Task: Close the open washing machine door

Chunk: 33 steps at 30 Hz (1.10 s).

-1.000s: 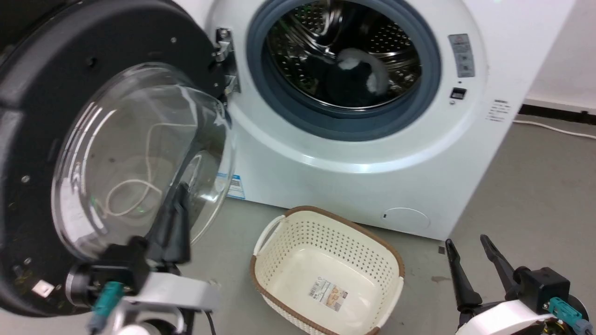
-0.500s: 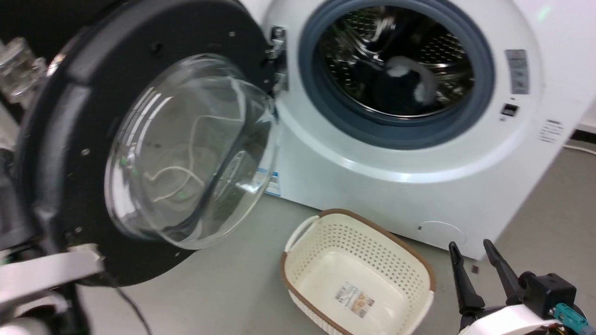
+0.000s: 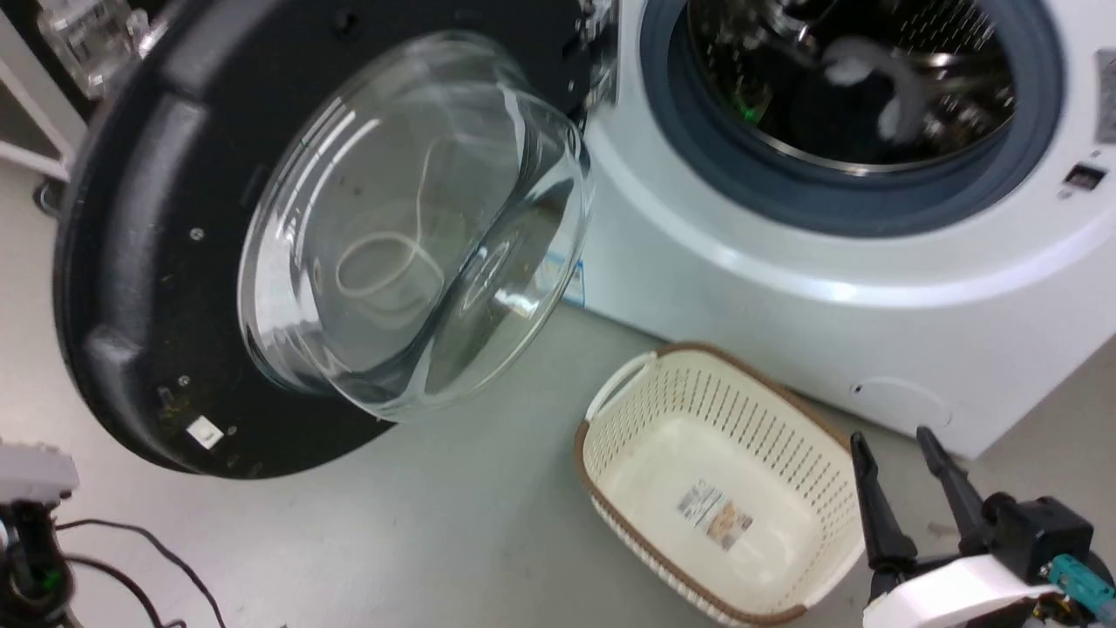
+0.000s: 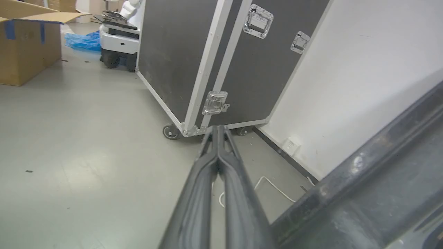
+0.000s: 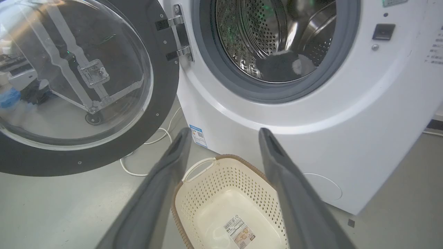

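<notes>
The washing machine door (image 3: 401,235) stands swung wide open at 10 o'clock in the head view, glass bowl bulging outward, hinged at the white machine's (image 3: 741,288) front. The steel drum (image 3: 863,78) gapes at 1 o'clock with dark laundry inside. A cream perforated basket (image 3: 645,410) sits on the grey floor at 5 o'clock. The right tool (image 3: 889,436) hovers at 4 o'clock, fingers apart and empty. In the left wrist view, the left tool (image 4: 218,131) has fingers pressed together, with the door's dark rim just beside them at 4 o'clock and a black flight case (image 4: 207,52) at 12.
</notes>
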### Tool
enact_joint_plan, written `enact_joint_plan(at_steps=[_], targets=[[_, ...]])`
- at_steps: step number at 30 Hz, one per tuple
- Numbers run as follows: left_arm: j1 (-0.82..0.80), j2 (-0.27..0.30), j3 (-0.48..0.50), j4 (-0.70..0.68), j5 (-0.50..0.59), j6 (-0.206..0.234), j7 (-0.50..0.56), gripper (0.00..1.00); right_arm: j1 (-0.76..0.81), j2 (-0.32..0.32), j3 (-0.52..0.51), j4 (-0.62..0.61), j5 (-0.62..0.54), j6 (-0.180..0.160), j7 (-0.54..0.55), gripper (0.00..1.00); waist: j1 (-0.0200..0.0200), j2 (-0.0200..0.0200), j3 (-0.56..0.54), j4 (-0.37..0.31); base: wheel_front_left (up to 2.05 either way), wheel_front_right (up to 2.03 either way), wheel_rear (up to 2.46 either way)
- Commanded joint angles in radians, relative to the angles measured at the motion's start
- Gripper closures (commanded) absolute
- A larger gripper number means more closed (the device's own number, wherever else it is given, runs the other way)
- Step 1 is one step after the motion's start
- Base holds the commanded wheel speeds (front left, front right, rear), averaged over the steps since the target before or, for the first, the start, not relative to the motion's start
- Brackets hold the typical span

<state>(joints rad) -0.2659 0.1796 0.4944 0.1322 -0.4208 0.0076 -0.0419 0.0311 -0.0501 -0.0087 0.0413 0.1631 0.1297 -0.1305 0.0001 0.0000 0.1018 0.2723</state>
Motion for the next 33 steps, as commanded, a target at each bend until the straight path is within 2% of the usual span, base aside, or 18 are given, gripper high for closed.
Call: enact_joint_plan(at_steps=[1,3,4,9,13,19,28,29,30,33], targets=[[-0.047,0.028,0.006,0.052,-0.035,-0.012,0.039,1.00,-0.018,0.000,-0.005,-0.019,-0.006,0.001,0.006,0.00,-0.0001,0.0000,0.049,0.011,0.00,0.00,0.00],[-0.077,0.049,-0.008,0.096,-0.058,-0.028,0.085,1.00,-0.019,0.000,-0.009,-0.032,-0.006,0.001,0.013,0.00,-0.0001,0.0000,0.068,0.016,0.00,0.00,0.00],[-0.135,0.080,-0.057,0.165,-0.103,-0.066,0.195,1.00,-0.021,0.000,-0.007,-0.050,-0.008,0.001,0.024,0.00,-0.0001,0.0000,0.095,0.029,0.00,0.00,0.00],[-0.175,0.100,-0.094,0.217,-0.195,-0.094,0.353,1.00,-0.026,0.000,-0.001,-0.059,0.003,0.001,0.022,0.00,-0.0001,0.0000,0.102,0.040,0.00,0.00,0.00],[-0.174,0.104,-0.143,0.201,-0.278,-0.106,0.480,1.00,-0.028,0.000,-0.007,-0.051,0.018,0.001,0.009,0.00,-0.0001,0.0000,0.089,0.056,0.00,0.00,0.00],[-0.118,0.087,-0.265,0.079,-0.409,-0.113,0.602,1.00,-0.019,0.000,-0.024,-0.018,0.056,0.001,-0.022,0.00,-0.0001,0.0000,0.054,0.098,0.00,0.00,0.00],[-0.060,0.070,-0.508,-0.049,-0.517,-0.123,0.725,1.00,-0.020,0.000,-0.036,0.045,0.118,0.001,-0.075,0.00,-0.0001,0.0000,0.003,0.139,0.00,0.00,0.00],[-0.060,0.070,-0.508,-0.049,-0.517,-0.123,0.725,1.00,-0.020,0.000,-0.036,0.045,0.118,0.001,-0.075,0.00,-0.0001,0.0000,0.003,0.139,0.00,0.00,0.00],[0.013,0.099,-0.541,-0.150,-0.575,-0.125,0.746,1.00,-0.018,0.000,-0.044,0.061,0.132,0.001,-0.086,0.00,-0.0001,0.0000,-0.009,0.141,0.00,0.00,0.00],[0.102,0.130,-0.591,-0.282,-0.635,-0.128,0.771,1.00,-0.018,0.000,-0.050,0.079,0.150,0.001,-0.099,0.00,-0.0001,0.0000,-0.014,0.125,0.00,0.00,0.00]])
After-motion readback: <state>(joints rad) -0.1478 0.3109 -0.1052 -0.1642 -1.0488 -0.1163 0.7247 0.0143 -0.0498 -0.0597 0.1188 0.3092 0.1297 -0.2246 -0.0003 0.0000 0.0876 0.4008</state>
